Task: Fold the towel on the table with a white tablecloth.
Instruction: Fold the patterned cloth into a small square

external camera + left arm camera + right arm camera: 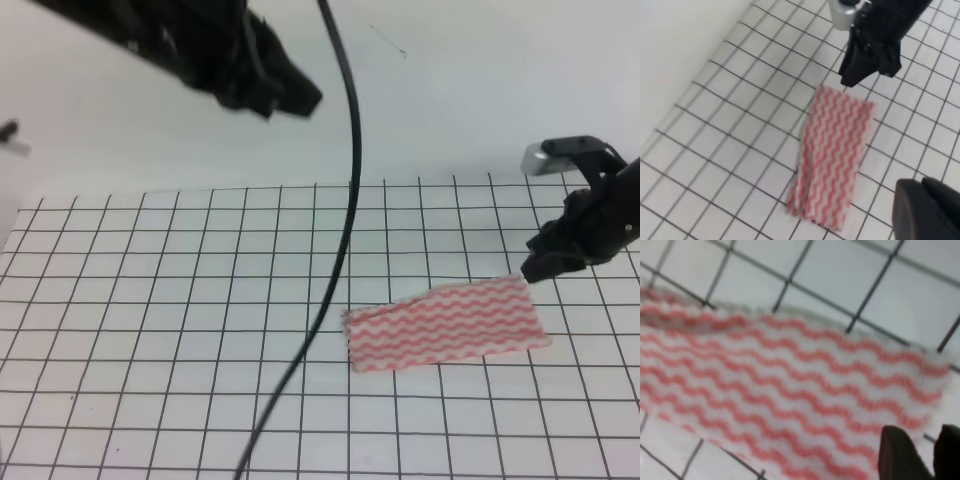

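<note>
The towel (pixel 445 325), striped in wavy pink-red and white, lies flat as a narrow folded strip on the table with a white tablecloth (pixel 150 300). My right gripper (pixel 533 268) hovers just past the towel's far right corner, shut and holding nothing. The left wrist view shows the towel (pixel 832 155) lengthwise, with the right gripper (pixel 860 70) at its far end. In the right wrist view the towel (pixel 790 385) fills the frame, and the right gripper (pixel 934 455) shows dark tips close together at the bottom right. My left gripper (pixel 290 98) hangs high at the back left, shut and empty; its tip (pixel 922 200) shows at the lower right.
A black cable (pixel 330 270) hangs from the left arm down across the middle of the grid, just left of the towel. A plain white wall (pixel 450 90) rises behind the table's far edge.
</note>
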Controlling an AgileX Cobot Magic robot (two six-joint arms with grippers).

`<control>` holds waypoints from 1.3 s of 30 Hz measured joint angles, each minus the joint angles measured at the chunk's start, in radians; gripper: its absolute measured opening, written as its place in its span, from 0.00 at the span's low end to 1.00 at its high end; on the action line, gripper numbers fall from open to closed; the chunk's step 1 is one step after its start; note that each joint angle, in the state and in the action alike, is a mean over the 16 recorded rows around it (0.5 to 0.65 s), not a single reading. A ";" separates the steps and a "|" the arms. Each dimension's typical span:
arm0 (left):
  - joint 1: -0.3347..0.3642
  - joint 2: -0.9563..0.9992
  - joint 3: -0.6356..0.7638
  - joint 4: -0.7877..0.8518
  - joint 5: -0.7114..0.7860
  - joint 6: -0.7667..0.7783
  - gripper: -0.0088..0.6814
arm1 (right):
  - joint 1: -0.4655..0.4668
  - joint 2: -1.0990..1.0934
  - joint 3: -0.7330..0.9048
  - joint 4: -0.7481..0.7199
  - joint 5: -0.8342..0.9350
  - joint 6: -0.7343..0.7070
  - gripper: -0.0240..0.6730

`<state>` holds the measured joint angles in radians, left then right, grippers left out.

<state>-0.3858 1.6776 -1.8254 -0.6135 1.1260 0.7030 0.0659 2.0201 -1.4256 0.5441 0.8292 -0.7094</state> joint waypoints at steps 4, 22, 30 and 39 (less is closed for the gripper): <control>-0.001 -0.087 0.180 -0.009 -0.133 -0.001 0.01 | -0.001 0.000 0.017 -0.003 -0.002 0.009 0.30; -0.001 -0.104 0.603 -0.120 -0.499 0.011 0.15 | -0.003 0.016 0.049 -0.013 0.007 0.077 0.42; -0.001 -0.068 0.603 -0.160 -0.490 0.040 0.24 | 0.016 0.050 0.049 -0.025 0.001 0.100 0.42; -0.001 -0.066 0.603 -0.170 -0.468 0.061 0.24 | 0.048 0.076 0.046 -0.043 -0.005 0.120 0.33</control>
<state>-0.3867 1.6112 -1.2224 -0.7836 0.6579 0.7642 0.1137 2.0957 -1.3800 0.5015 0.8238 -0.5892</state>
